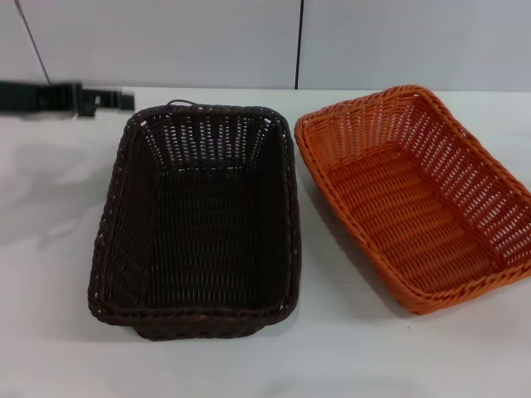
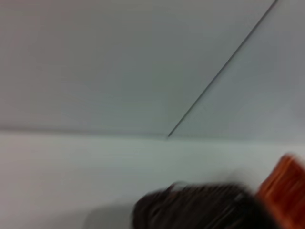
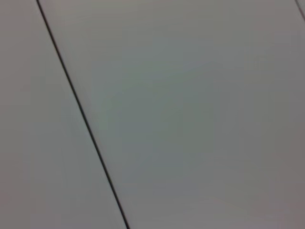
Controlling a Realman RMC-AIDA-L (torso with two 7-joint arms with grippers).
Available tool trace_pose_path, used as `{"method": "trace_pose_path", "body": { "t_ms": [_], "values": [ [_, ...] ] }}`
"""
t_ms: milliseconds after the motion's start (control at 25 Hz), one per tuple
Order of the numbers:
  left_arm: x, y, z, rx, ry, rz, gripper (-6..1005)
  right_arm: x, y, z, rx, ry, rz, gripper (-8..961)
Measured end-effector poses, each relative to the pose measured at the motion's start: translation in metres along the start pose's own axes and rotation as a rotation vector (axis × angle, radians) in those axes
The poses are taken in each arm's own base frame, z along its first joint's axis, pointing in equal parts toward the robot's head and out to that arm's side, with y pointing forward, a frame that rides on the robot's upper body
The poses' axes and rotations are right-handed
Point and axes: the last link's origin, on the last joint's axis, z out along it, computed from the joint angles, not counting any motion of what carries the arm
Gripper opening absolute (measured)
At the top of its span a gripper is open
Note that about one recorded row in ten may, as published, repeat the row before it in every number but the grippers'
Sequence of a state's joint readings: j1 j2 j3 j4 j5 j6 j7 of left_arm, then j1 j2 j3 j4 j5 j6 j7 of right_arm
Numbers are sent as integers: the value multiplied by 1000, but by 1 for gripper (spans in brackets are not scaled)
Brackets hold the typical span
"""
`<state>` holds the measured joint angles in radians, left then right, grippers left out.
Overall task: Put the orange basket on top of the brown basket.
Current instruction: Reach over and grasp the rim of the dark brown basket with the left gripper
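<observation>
The brown basket [image 1: 197, 224] sits on the white table, left of the middle, empty. The orange basket [image 1: 423, 195] sits beside it on the right, empty, turned at a slight angle, its near corner close to the brown rim but apart from it. My left gripper [image 1: 116, 99] hovers at the back left, left of the brown basket's far corner and apart from it. The left wrist view shows the brown basket [image 2: 195, 207] blurred and an edge of the orange basket [image 2: 285, 183]. My right gripper is out of view; its wrist view shows only wall.
The white table [image 1: 50, 249] has bare room left of and in front of the baskets. A grey panelled wall [image 1: 249, 41] with a dark seam runs along the table's back edge.
</observation>
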<state>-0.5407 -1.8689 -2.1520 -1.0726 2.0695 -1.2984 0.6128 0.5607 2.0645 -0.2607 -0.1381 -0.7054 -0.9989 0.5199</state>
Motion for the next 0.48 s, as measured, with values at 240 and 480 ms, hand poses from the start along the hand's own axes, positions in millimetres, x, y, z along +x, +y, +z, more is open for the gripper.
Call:
{"method": "trace_pose_path", "body": {
  "t_ms": [240,480],
  "values": [
    [-12,9,8,58,-154,17,824,0,-4,1,21,8,-2,717],
    [-20,12,12,121,-205,27,822,-1,-4,2,22,7,-3,715]
  ]
}}
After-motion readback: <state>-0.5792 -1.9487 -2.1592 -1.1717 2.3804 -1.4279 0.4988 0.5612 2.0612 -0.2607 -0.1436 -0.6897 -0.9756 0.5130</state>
